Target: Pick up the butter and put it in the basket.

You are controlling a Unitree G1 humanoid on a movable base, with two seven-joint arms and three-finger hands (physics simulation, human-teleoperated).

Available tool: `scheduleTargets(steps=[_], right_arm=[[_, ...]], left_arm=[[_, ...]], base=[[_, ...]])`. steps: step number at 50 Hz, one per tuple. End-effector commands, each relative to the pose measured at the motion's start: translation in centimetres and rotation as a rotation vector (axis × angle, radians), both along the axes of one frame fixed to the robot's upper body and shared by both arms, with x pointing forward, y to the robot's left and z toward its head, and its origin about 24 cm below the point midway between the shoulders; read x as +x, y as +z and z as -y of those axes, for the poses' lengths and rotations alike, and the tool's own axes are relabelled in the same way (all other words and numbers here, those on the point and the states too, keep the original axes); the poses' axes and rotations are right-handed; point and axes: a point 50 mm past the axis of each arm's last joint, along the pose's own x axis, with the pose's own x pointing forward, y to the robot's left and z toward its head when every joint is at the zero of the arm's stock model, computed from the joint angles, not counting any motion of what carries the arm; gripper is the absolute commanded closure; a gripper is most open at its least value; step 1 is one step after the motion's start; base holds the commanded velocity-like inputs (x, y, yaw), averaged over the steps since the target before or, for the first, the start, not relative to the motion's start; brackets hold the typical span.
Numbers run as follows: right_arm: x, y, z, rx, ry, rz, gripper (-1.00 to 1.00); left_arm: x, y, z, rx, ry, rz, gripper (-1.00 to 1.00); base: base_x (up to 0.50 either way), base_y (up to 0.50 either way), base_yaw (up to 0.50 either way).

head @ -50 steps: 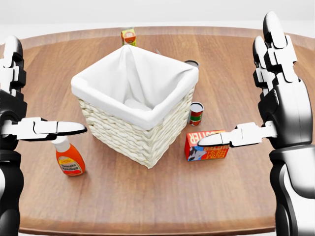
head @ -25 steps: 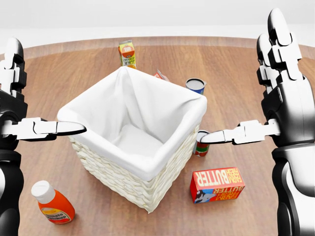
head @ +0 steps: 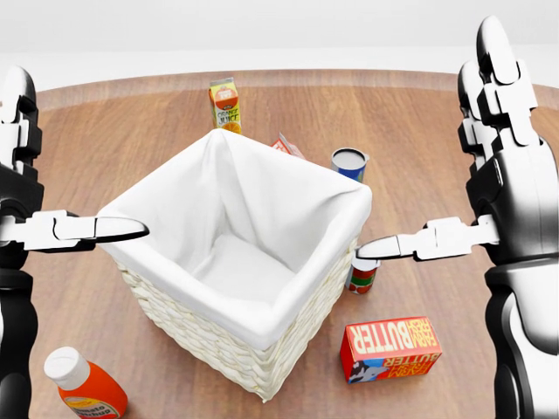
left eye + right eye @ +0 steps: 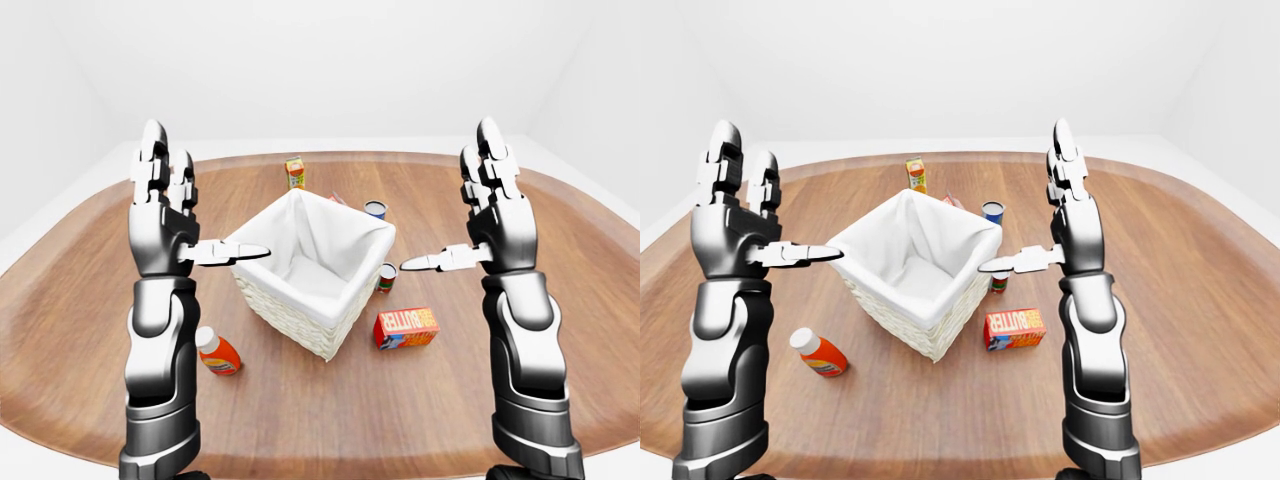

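The butter (image 3: pixel 390 348) is a red box lettered BUTTER, lying on the wooden table at the lower right of the head view, right of the basket. The basket (image 3: pixel 234 340) is woven, with a white cloth liner, and stands in the middle. It looks empty. My left hand (image 3: pixel 52 175) is open, raised above the table to the left of the basket, thumb pointing right. My right hand (image 3: pixel 476 166) is open, raised to the right of the basket, above and apart from the butter. Neither hand holds anything.
A ketchup bottle (image 3: pixel 83 386) lies at the lower left. A small red can (image 3: pixel 362 274) stands against the basket's right side. A blue-sided can (image 3: pixel 349 162), a small red pack (image 3: pixel 285 146) and a juice carton (image 3: pixel 226 103) are above the basket. The table's rim (image 4: pixel 330 455) curves near my body.
The whole picture has shifted: the camera has moved closer, so the basket, butter and bottle sit lower and larger. Both hands stay raised and open.
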Motion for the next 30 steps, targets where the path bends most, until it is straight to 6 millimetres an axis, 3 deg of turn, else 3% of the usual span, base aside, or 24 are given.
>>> scheduleTargets(steps=[1,12,30], right_arm=[[-0.2,0.0,0.1,-0.037,0.002,-0.003,-1.00],[-1.2,0.0,0.5,-0.340,0.028,-0.056,-1.00],[-2.9,-2.5,2.0,-0.734,-0.082,-0.288,-1.00]], left_arm=[[0.0,-0.3,-0.2,-0.003,0.003,-0.012,-1.00],[-0.1,-0.6,-0.6,-0.006,0.010,-0.023,-1.00],[-0.9,-0.3,-1.6,-0.007,0.025,-0.005,-1.00]], base=[[0.00,0.00,0.00],[0.00,0.00,0.00],[0.00,0.00,0.00]])
